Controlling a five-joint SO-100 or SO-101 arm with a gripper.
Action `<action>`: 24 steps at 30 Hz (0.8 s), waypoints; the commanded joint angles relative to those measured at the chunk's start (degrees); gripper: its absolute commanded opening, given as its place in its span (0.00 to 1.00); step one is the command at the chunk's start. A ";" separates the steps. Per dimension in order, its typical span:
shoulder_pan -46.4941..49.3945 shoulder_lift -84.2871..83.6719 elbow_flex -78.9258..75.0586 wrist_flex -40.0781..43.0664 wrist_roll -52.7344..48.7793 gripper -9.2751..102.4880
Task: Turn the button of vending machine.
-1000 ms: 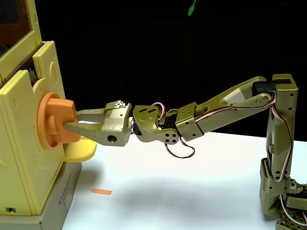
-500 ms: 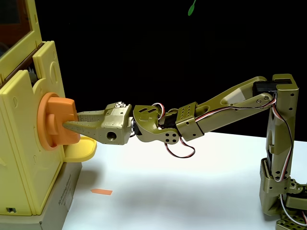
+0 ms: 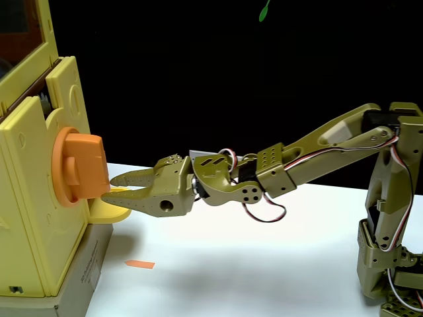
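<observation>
Your olive-green arm (image 3: 317, 142) reaches across the white table (image 3: 264, 257) toward the yellow vending machine (image 3: 33, 198) at the left edge of the fixed view; the gripper (image 3: 114, 187) hangs just off the machine's front, its two tips slightly parted and holding nothing, clear of the knob and sitting low, level with the knob's bottom edge and over the yellow rounded tray (image 3: 106, 210).

The button (image 3: 79, 168), an orange disc with a thick rectangular bar standing out from it, is mounted on the machine's front panel, above the tray and below the dark window (image 3: 23, 33); the bar's long side stands about upright as this view shows it.

Expect the knob to be rigid moulded plastic, smooth and likely a little slippery under bare fingertips; it should turn on its axis with some resistance, and the light toy body, perched on a grey cardboard box (image 3: 73, 277), could shift if you push rather than twist.

Take hold across the bar's two flat sides, jaws opened wider than they stand now, tips well onto the bar rather than at its outer corner; then roll the wrist; a small orange scrap (image 3: 140, 264) lies on the table below.
</observation>
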 commanded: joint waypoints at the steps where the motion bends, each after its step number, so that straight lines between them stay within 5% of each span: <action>1: -0.79 6.15 1.58 0.44 -3.96 0.23; 9: -0.70 19.51 13.97 9.40 -34.72 0.26; 17: 3.52 34.89 16.61 29.27 -95.62 0.35; 24: 5.62 36.56 15.47 24.52 -134.56 0.42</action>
